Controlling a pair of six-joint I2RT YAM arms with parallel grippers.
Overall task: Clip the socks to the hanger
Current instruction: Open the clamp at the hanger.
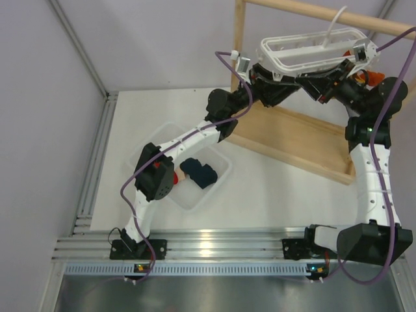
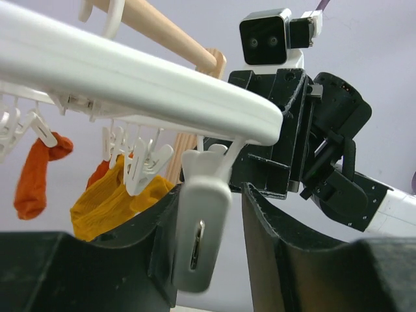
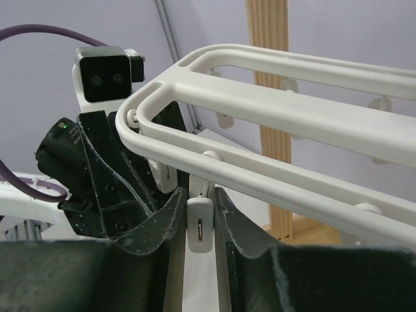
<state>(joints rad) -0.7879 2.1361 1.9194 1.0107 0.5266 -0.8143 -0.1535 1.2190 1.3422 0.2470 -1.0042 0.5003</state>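
Hanger [image 3: 292, 107] hanging off wooden rack [image 3: 266, 65], right gripper [image 3: 198, 195] pinching one clip [image 3: 199, 226], left gripper [image 2: 209, 195] sitting open around second clip [image 2: 201, 234]

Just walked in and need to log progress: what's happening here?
Both arms are up at the white hanger. The right gripper pinches one hanging clip; the left gripper, open, straddles an end clip. The red sock and navy sock lie unclipped in the clear bin. An orange sock and yellow sock already hang from clips.

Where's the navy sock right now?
Top view, left of centre: the navy sock lies in the clear bin on the table, beside the red sock.
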